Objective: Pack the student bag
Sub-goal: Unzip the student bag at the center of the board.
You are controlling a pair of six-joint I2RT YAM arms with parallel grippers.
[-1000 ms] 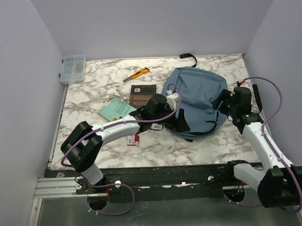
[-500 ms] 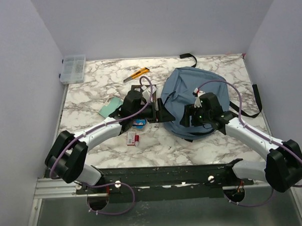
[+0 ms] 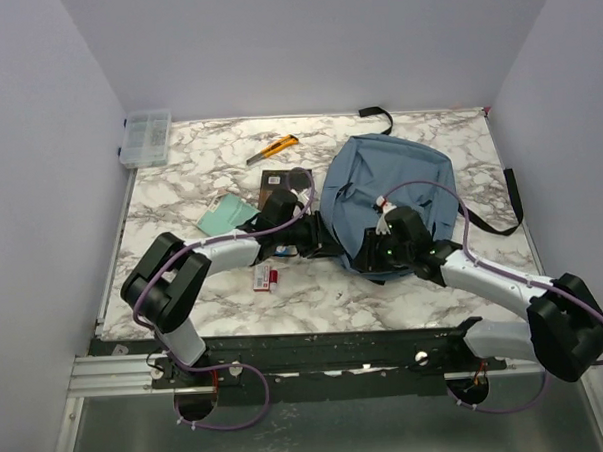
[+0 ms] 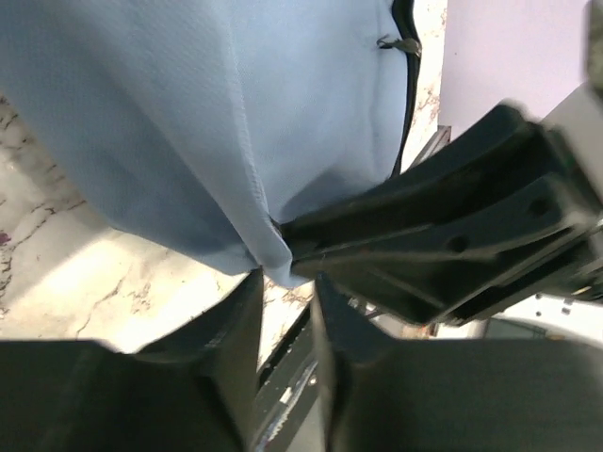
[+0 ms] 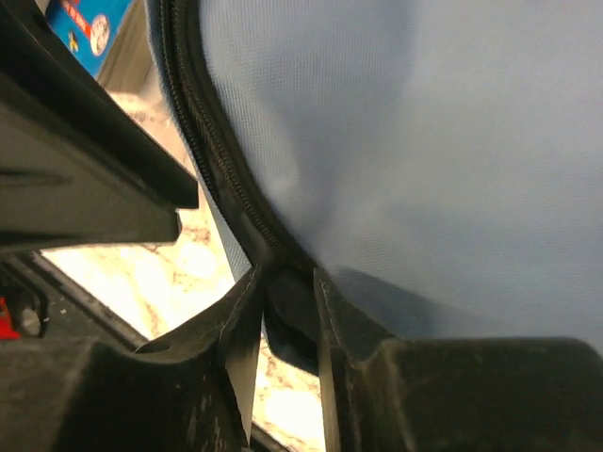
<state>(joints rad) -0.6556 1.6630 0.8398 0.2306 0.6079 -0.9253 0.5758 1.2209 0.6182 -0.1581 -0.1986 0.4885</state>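
The student bag (image 3: 395,187) is a dusty-blue backpack lying flat at the centre right of the table. My left gripper (image 3: 327,241) is at its near left edge. In the left wrist view the gripper (image 4: 286,279) stands nearly closed, with a fold of the bag's blue fabric (image 4: 273,252) at its tips. My right gripper (image 3: 376,251) is right beside it at the bag's near edge. In the right wrist view the gripper (image 5: 283,282) is closed on the bag's dark zipper edge (image 5: 221,179). The two grippers almost touch.
A teal notebook (image 3: 225,214), a dark book (image 3: 283,181), a small blue box (image 3: 283,250) and a red-and-white pack (image 3: 265,278) lie left of the bag. A yellow knife (image 3: 274,148) and a clear organiser box (image 3: 146,138) are farther back. Black straps (image 3: 511,199) trail right.
My right arm has swung from the bag's right side across to its near left edge. My left gripper drew back left, then came in to the same edge.
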